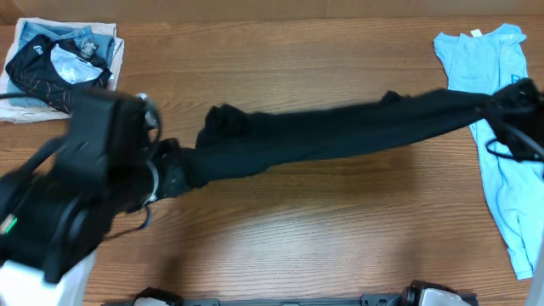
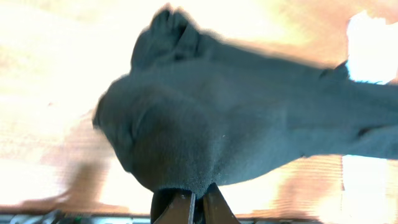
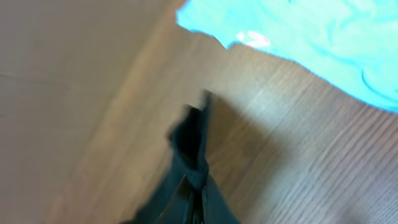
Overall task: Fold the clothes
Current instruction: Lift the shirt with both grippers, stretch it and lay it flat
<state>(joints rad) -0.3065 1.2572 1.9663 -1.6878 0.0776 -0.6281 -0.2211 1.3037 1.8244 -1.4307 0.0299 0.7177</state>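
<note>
Over the wooden table (image 1: 280, 242), the black T-shirt (image 1: 323, 132) stretches between left gripper (image 2: 195, 199) and right gripper (image 3: 198, 190), both pinching it; limp, light cloth, likely best held at corners.

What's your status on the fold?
Left end effector shut on black T-shirt. Right end effector shut on its other end. Shirt stretched between them, bunched, not yet folded. Light blue T-shirt lies under right end.
</note>
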